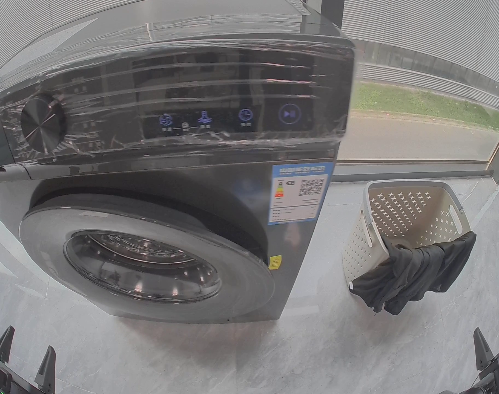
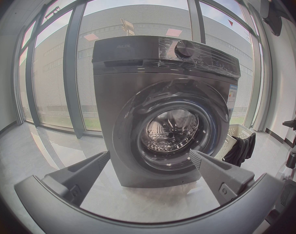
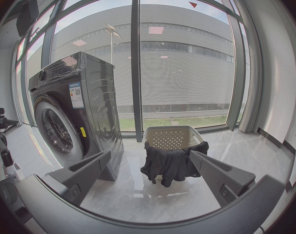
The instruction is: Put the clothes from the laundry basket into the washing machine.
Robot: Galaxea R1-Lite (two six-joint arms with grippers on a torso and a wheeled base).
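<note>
both claws spread, black garment hanging on the basket

i see the grey washing machine (image 1: 167, 203) standing on the pale tiled floor (image 1: 315, 351) by the window, its round glass door (image 1: 142, 266) facing me and, as far as i can tell, closed. the white laundry basket (image 1: 362, 247) stands near the machine on the robot's right, not touching it. a black garment (image 1: 414, 272) is draped over the basket's near rim and hangs down its outer wall. my left gripper (image 1: 26, 354) sits low in front of the machine, fingers spread, holding nothing. my right gripper (image 1: 496, 335) sits low near the basket, also spread wide and empty.
</note>
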